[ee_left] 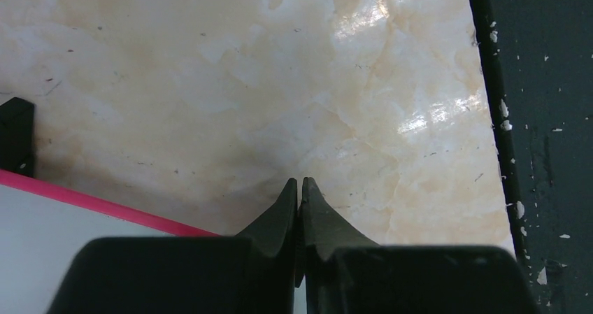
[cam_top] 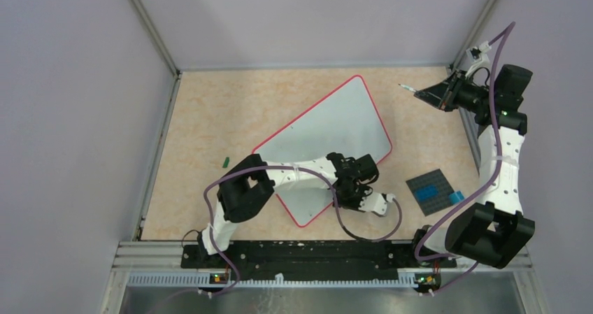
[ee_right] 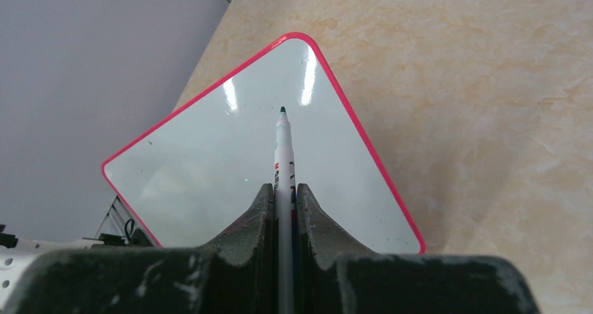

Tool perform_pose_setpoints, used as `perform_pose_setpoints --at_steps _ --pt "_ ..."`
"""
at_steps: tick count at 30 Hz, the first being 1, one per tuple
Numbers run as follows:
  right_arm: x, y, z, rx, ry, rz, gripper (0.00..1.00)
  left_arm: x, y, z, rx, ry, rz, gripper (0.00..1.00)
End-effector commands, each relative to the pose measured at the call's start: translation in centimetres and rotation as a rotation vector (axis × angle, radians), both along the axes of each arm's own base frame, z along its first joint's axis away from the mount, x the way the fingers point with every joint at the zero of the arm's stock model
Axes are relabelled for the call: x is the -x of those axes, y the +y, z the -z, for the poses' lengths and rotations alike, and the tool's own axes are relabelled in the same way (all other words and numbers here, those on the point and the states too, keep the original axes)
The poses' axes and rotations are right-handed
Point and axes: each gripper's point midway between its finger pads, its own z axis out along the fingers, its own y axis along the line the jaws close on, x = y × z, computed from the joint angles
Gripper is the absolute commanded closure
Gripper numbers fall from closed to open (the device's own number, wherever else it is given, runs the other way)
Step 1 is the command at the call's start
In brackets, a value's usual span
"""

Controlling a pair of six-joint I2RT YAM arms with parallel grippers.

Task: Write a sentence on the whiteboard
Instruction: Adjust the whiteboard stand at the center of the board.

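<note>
The beige marbled table carries a red-rimmed whiteboard, lying flat and askew near its middle. Right of it, apart, sits a dark grey studded plate (a small blue brick at its right corner). A tiny green piece lies left of the board.

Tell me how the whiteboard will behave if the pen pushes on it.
The whiteboard looks thin, flat and rigid, so it probably won't bend. It lies on a glossy table, so it may slide or turn under a sideways push. Its shiny face likely lets the pen glide easily.
</note>
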Motion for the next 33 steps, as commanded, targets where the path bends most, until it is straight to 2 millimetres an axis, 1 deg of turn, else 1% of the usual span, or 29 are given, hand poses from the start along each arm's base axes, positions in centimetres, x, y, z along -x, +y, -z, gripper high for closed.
perform_pose_setpoints --at_steps 1,5,7,8,9,11,14,16,17,18,20,21,23,25,26,28,30,32,33 --pt "0.5 0.3 -1.5 0.015 -0.064 -0.019 1.0 0.9 4.1 0.0 -0.124 0.026 0.008 0.95" --pt "0.7 0.3 -1.6 0.018 -0.071 -0.026 1.0 0.9 4.8 -0.2 -0.135 0.016 0.009 0.95" --pt "0.7 0.4 -1.7 0.018 -0.073 -0.032 1.0 0.9 4.8 -0.8 -0.12 0.014 0.002 0.94" --pt "0.8 0.5 -1.7 0.016 -0.072 -0.035 1.0 0.8 4.6 -1.3 -0.105 0.011 -0.005 0.92" --pt "0.8 0.5 -1.7 0.016 -0.073 -0.038 1.0 0.7 4.1 -2.0 -0.081 0.006 -0.019 0.87" --pt "0.9 0.7 -1.8 0.022 -0.079 -0.049 1.0 0.8 3.2 -3.8 -0.028 0.018 -0.038 0.74" --pt "1.0 1.2 -1.9 0.046 -0.09 -0.077 1.0 0.8 1.5 -7.4 0.086 0.021 -0.061 0.52" --pt "1.3 2.0 -2.0 0.058 -0.104 -0.117 1.0 0.7 0.7 -9.9 0.162 0.023 -0.09 0.35" --pt "1.6 2.4 -2.2 0.057 -0.117 -0.143 1.0 0.5 0.2 -11.3 0.205 0.023 -0.105 0.29" --pt "1.8 2.8 -2.6 0.054 -0.136 -0.168 1.0 0.4 0.0 -12.5 0.242 0.028 -0.122 0.22" --pt "1.8 3.2 -3.3 0.051 -0.161 -0.183 1.0 -0.1 -0.2 -15.1 0.326 0.026 -0.158 0.03" --pt "1.8 3.2 -3.6 0.05 -0.175 -0.186 1.0 -0.3 -0.2 -16.3 0.363 0.03 -0.174 0.01" --pt "1.8 3.3 -4.7 0.044 -0.206 -0.195 1.0 -1.2 0.4 -18.4 0.414 0.051 -0.217 0.01" --pt "1.5 3.4 -5.6 0.034 -0.218 -0.211 1.0 -3.0 1.3 -20.5 0.468 0.075 -0.294 0.01" --pt "1.5 3.6 -5.9 0.026 -0.219 -0.228 1.0 -4.3 2.1 -22.0 0.51 0.092 -0.346 0.01" --pt "1.1 3.7 -6.4 0.02 -0.217 -0.245 1.0 -7.2 3.9 -24.8 0.601 0.133 -0.463 0.01" --pt "0.6 3.9 -6.6 0.037 -0.213 -0.233 1.0 -10.0 6.3 -27.5 0.685 0.127 -0.584 0.01" --pt "0.0 4.6 -6.7 0.112 -0.229 -0.228 1.0 -12.1 8.8 -29.4 0.743 0.082 -0.713 0.01" --pt "0.0 5.4 -6.6 0.146 -0.222 -0.233 1.0 -12.5 10.0 -30.3 0.773 0.068 -0.751 0.01"
